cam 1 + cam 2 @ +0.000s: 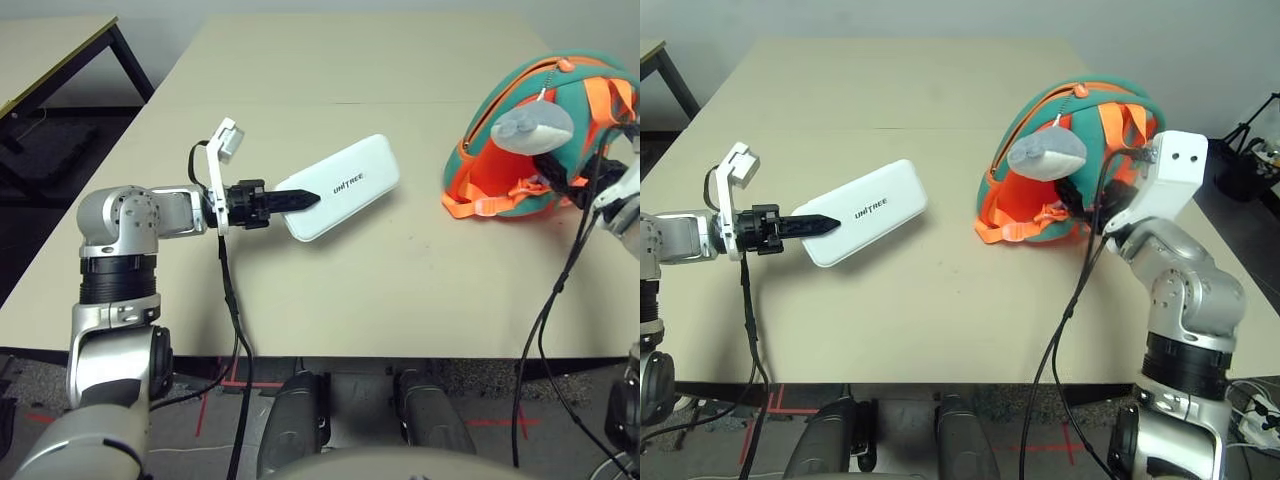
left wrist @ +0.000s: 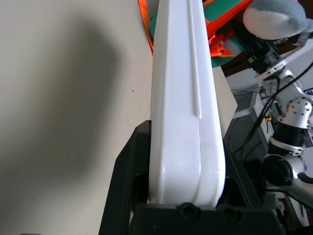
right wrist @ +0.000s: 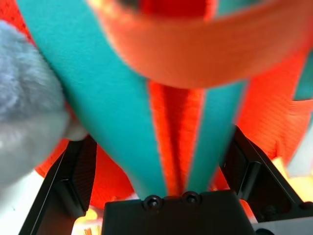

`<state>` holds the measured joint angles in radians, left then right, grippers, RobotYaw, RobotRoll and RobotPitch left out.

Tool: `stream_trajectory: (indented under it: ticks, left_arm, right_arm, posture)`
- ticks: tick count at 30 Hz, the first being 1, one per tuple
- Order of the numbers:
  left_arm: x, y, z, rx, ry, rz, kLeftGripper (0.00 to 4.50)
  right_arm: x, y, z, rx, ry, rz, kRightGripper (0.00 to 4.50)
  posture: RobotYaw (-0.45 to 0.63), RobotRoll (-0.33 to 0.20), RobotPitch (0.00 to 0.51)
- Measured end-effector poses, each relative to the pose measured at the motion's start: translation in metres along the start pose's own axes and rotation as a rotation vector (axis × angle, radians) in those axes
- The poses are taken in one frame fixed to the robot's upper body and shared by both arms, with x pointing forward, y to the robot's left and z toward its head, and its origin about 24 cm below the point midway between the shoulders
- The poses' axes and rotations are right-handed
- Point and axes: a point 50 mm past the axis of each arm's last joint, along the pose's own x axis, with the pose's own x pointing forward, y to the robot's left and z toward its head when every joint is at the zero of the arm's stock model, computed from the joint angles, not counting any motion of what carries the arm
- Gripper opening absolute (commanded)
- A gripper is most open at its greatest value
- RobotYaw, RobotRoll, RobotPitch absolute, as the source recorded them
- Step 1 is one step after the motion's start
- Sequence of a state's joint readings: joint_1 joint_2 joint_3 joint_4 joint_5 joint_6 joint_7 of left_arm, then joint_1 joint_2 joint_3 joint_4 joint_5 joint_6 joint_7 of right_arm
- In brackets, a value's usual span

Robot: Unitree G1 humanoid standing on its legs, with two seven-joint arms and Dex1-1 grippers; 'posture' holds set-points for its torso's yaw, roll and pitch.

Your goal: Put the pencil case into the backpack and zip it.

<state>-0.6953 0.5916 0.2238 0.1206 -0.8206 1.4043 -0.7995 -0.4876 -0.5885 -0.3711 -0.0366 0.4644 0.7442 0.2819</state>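
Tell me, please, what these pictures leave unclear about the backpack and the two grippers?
- Backpack opening: head views show its strap side; whether the zipper is open cannot be told.
- Right gripper: fingers spread around backpack fabric, contact blurred.
- Pencil case in the left gripper: its far end is hidden in the wrist view.

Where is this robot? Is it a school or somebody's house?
Probably a lab or workroom, not a house. There are plain beige tables pushed together, red tape marks on the floor, and loose cables and equipment by the wall.
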Motion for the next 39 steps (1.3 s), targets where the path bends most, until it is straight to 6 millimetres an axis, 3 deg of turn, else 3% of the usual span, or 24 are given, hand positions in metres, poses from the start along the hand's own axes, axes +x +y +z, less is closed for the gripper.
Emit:
stream_trajectory:
  ticks: [2,11,14,28,39]
  left_arm:
    - [0.0,0.0,0.0,-0.001,0.001,0.004,1.44]
    - [0.0,0.0,0.0,-0.003,-0.003,0.003,1.44]
    - [0.0,0.001,0.0,-0.009,-0.003,0.001,1.44]
    - [0.001,0.001,-0.001,-0.013,-0.004,-0.003,1.44]
    - [0.003,0.003,0.003,-0.019,-0.006,-0.004,1.44]
  right_arm:
    - [0.001,0.002,-0.001,0.009,-0.001,0.004,3.72]
    - [0.001,0.003,-0.001,0.013,-0.01,-0.009,0.78]
    - [0.001,0.004,0.0,0.01,-0.014,-0.013,0.14]
    - [-0.003,0.007,0.006,0.0,-0.043,0.001,0.14]
    - [-0.07,0.034,0.035,-0.084,-0.103,0.091,0.14]
  posture:
    - [-0.04,0.0,0.102]
    - [-0.05,0.0,0.103]
    - [-0.05,0.0,0.104]
    - [-0.06,0.0,0.107]
    - [-0.15,0.0,0.119]
